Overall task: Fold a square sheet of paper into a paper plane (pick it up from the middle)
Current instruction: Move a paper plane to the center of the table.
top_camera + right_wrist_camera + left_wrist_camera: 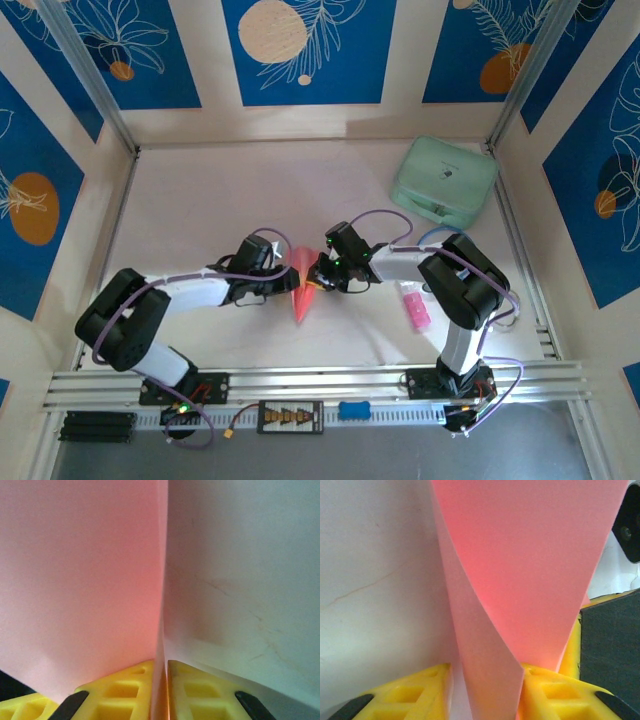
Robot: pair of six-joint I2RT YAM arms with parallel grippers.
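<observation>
Creasing the fold seems the step in hand; from above, the paper plane [302, 288] sits on the desk [200, 200], left jaws and right jaws meeting at it. Left wrist view: left jaws stand narrowly apart, loose around its fold. Right wrist view: right jaws pinch its edge. The next move likely calls for a firm left squeeze.
</observation>
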